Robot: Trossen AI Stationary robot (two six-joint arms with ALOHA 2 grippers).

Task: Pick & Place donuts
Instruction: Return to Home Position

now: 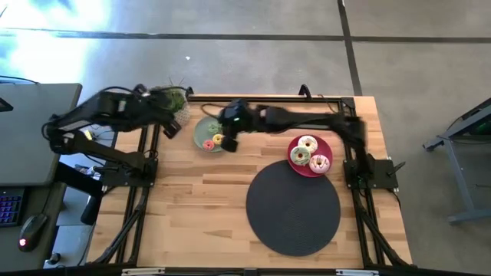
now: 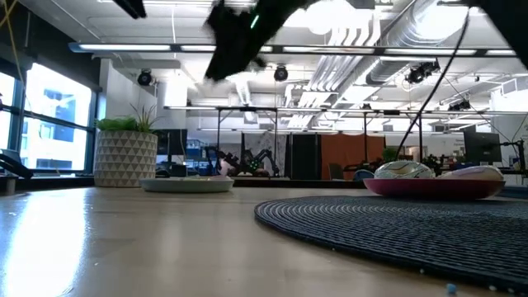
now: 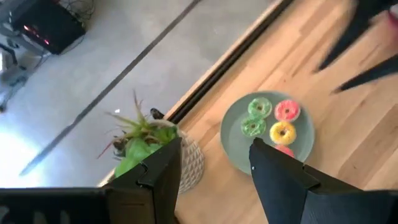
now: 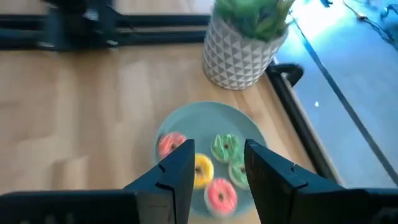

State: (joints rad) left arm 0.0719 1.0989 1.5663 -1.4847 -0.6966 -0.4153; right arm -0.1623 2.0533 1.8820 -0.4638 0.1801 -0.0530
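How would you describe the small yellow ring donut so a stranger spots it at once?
Find the potted plant in the white patterned pot at the wooden table's edge; the round sage-green plate lies beside it. Among the small donuts on that plate, green, red and pink, the small yellow ring donut is the only yellow one.

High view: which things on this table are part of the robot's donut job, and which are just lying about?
In the job: five small donuts on the green plate; three larger donuts on the pink plate; left gripper and right gripper, both open.
Just lying about: potted plant; dark round mat.
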